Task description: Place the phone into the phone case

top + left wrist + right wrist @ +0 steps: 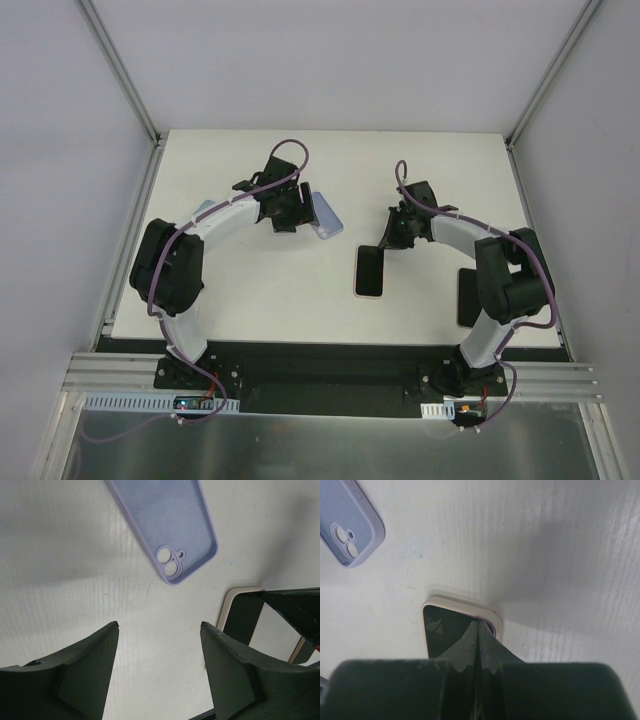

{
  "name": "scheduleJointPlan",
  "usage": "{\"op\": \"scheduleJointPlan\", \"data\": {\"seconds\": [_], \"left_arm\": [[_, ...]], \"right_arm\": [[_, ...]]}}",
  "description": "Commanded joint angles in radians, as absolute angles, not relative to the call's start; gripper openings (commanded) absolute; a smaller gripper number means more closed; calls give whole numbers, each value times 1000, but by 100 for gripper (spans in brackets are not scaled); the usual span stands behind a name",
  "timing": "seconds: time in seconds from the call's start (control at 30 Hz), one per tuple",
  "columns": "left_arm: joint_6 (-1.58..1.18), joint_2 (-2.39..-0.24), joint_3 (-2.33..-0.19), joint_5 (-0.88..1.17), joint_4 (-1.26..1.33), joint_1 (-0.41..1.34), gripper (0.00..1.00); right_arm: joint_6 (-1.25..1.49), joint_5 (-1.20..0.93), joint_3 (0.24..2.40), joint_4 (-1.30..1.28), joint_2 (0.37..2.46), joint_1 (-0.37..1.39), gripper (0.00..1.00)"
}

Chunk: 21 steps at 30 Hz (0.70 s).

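The white table [300, 290] is filling the middle of the top view, with grey walls rising around it. The left arm [170, 270] is curving up from the lower left of that frame towards the upper middle. The right arm [505, 275] is bending from the lower right in towards the centre.

The phone [369, 270] is lying flat on the table just right of centre in the top view, dark screen facing up inside a pale rim. In the right wrist view, its top end [442, 630] is sitting in the lower middle of the frame. In the left wrist view, it is showing at the right edge [240, 617].

The phone case [327, 215], lavender, is lying in the upper middle of the top view, tilted, well apart from the phone. Its hollow side is facing up, with the camera cut-out showing in the left wrist view [170, 525]. It is also peeking into the upper left corner of the right wrist view [347, 525].

The left gripper [159, 627] is hanging just beside the case, its fingers standing apart with only bare table between them. The right gripper [479, 630] is sitting over the top end of the phone with its fingers pressed together, gripping nothing. Whether its tips are touching the screen cannot be told.
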State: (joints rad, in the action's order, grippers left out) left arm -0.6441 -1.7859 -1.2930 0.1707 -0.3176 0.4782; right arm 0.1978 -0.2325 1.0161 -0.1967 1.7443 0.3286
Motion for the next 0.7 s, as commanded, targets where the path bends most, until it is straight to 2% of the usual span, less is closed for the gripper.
{"op": "scheduleJointPlan", "data": {"seconds": [0.0, 0.43, 0.67], "left_arm": [[-661, -1718, -1272, 121, -308, 480, 66], [-676, -1821, -1364, 89, -308, 479, 68], [-699, -1923, -1427, 68, -308, 468, 66]], "right_arm": [[175, -118, 966, -317, 1752, 330, 1], [166, -18, 1026, -397, 1778, 383, 2], [161, -9, 1069, -431, 1804, 384, 2]]}}
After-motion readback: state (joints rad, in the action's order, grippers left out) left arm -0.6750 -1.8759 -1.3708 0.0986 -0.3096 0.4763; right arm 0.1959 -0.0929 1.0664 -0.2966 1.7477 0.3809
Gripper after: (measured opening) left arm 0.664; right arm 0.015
